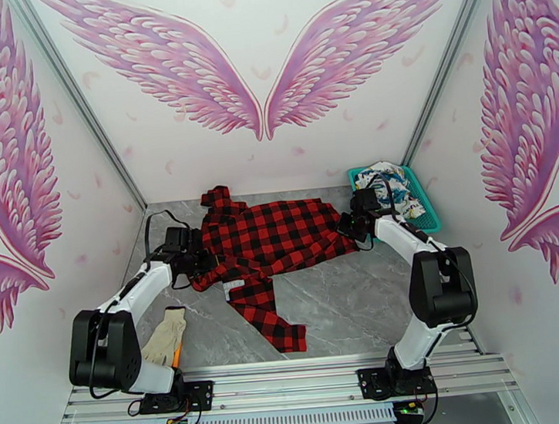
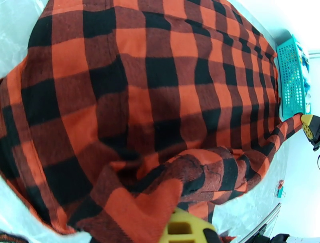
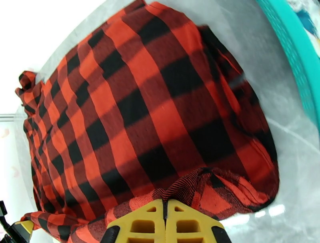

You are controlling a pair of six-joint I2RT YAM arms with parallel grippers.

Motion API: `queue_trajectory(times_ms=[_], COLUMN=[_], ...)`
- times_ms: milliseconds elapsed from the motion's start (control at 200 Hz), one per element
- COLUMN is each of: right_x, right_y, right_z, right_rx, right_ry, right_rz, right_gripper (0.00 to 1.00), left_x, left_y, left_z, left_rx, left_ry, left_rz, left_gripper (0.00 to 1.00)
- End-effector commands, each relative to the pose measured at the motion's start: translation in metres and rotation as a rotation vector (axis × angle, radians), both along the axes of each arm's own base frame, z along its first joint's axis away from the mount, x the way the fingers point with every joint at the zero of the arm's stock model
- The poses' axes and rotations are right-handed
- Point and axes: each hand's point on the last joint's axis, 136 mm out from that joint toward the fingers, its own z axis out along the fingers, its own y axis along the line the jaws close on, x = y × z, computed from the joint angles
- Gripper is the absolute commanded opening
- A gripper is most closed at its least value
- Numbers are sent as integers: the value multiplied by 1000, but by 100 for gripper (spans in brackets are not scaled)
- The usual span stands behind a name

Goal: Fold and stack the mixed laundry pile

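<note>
We start with the red-and-black check shirt (image 1: 274, 236); it lies spread on the grey table (image 1: 348, 296), toward the 12 o'clock side of it, with its body running along the 9-to-3 o'clock line; one sleeve (image 1: 268, 318) trails off toward 6 o'clock, and a bunched part pokes out at 11 o'clock.

The left gripper (image 1: 198, 263) sits at the shirt's 9 o'clock edge, and in the left wrist view cloth is bunched up against its yellow finger; we read it as pinched closed on the hem. The right gripper (image 1: 352, 226) sits at the 3 o'clock edge; in the right wrist view its two yellow fingers meet with a ridge of check cloth gathered at their tips, so we take it as clamped on the shirt as well.

So the shirt lies between the two tools, each arm holding the end nearest to it, and the long axis runs straight from one grip to the other; we judge that any coming fold turns on both ends travelling together across that axis, toward 6 or 12 o'clock, and that the loose sleeve may drag or twist if it is left out.

The white printed garment (image 1: 389, 185) lies crumpled in the teal basket (image 1: 433, 216) at the table's 2 o'clock corner, just beside the right gripper; it is not yet folded.

A beige glove (image 1: 165, 335) lies at 7 o'clock, apart from the shirt, near the left arm's base.
</note>
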Motion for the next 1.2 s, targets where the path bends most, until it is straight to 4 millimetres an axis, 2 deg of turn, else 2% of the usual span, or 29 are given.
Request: queue_trajectory(times_ms=[0,50,180,265,335,410,530,610,705,775,835,880,965,1130,1200], right_x=[21,27,35,28,14,-10,-63,-107,-157,-182,-194,-195,-179,-119,-94], right_y=[-6,-6,-12,-13,-12,-15,-19,-24,-30,-35,-36,-36,-33,-26,-25], right_z=[-7,-14,-30,-36,-26,-13,-3,-14,-27,-27,-25,-24,-25,-15,-18], right_rx=[-56,-64,-103,-104,-89,-92,-94,-105,-129,-150,-148,-145,-133,-126,-135], right_ry=[9,22,63,83,58,34,38,81,154,182,190,183,169,129,138], right_rz=[-7,-3,-9,-19,-22,-31,-41,-56,-51,-56,-65,-70,-66,-41,-30], right_gripper=[0,0,0,0,0,0,0,1,2,3,4,4,4,4,6], left_x=[27,32,46,48,39,18,-32,-65,-93,-107,-112,-112,-97,-46,-23], left_y=[2,8,17,14,8,6,-1,-6,-9,-8,-5,-3,-6,-12,-15], left_z=[10,3,-7,-6,1,9,12,10,17,24,27,26,24,23,21], left_rx=[-13,-12,-31,-54,-59,-48,-59,-47,-43,-41,-36,-27,-28,-30,-31], left_ry=[-64,-49,-35,-30,-32,-30,-7,26,36,29,23,23,12,-13,-19], left_rz=[-11,3,27,22,5,-7,-6,-12,-12,-1,4,8,6,-5,-6], left_gripper=[2,7,9,3,0,0,0,0,0,0,0,0,0,0,0])
